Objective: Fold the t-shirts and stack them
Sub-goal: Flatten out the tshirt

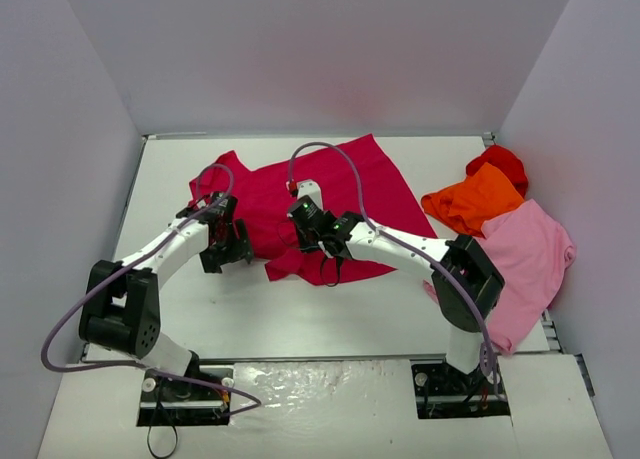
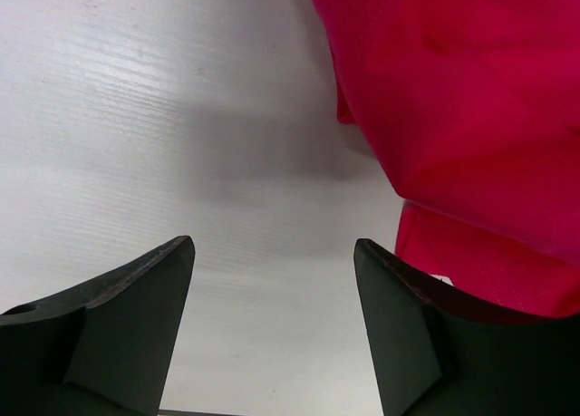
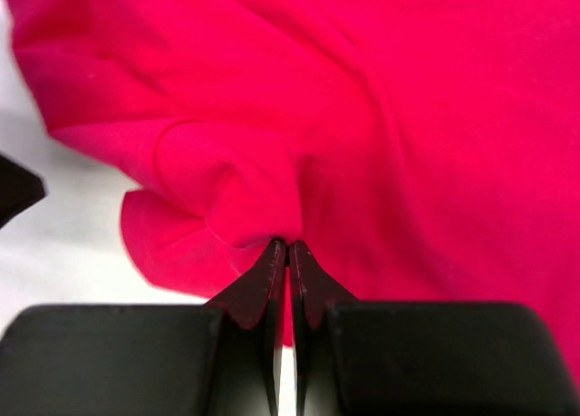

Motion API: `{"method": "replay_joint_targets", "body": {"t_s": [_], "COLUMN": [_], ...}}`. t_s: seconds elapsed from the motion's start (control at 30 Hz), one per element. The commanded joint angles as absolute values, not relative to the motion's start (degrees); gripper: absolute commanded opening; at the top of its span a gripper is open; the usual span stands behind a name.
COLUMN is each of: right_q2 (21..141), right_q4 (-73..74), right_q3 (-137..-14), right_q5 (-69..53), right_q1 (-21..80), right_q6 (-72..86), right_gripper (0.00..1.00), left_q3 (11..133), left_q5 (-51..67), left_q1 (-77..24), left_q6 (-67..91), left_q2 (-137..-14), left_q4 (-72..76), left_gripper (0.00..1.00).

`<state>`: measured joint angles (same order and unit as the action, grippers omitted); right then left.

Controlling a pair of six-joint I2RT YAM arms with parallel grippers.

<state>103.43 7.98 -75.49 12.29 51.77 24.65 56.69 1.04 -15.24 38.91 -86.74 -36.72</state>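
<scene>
1. Top view: crimson shirt point(image 1: 330, 184) lies spread mid-table point(image 1: 300, 314). Orange shirt point(image 1: 472, 201), pink shirt point(image 1: 527, 257) and red shirt point(image 1: 502, 163) are heaped at the right.
2. Left wrist: left gripper point(image 1: 228, 241) stands apart over bare table, with the crimson shirt just to its right.
3. Right wrist: right gripper point(image 1: 305, 221) is pinched together on a bunched fold of the crimson shirt.

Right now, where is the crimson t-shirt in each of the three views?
Top external: crimson t-shirt lies spread mid-table, toward the far side.
Left wrist: crimson t-shirt fills the upper right corner.
Right wrist: crimson t-shirt fills most of the picture, pinched by the right gripper.
Shared landmark: the white table, bare beside its edge in all three.
</scene>
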Motion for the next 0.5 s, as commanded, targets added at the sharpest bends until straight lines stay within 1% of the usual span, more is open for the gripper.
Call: {"method": "replay_joint_targets", "body": {"t_s": [0.0, 0.17, 0.47], "right_q2": [104.24, 105.20, 105.94], "right_q4": [3.01, 2.03, 1.41], "right_q3": [-75.83, -75.58, -72.77], "right_q5": [14.57, 14.40, 14.24], "right_q1": [50.21, 48.61, 46.47], "right_q6": [24.21, 24.87, 26.03], "right_gripper": [0.00, 0.00, 0.00], "left_q3": [57.92, 59.58, 64.11], "left_q5": [-3.96, -8.77, -13.51], "left_q1": [-16.15, -18.01, -20.98], "left_q6": [40.14, 40.43, 41.28], "left_q2": [-88.07, -91.48, -95.80], "left_q4": [-34.98, -34.54, -33.37], "left_gripper": [0.68, 0.68, 0.68]}}
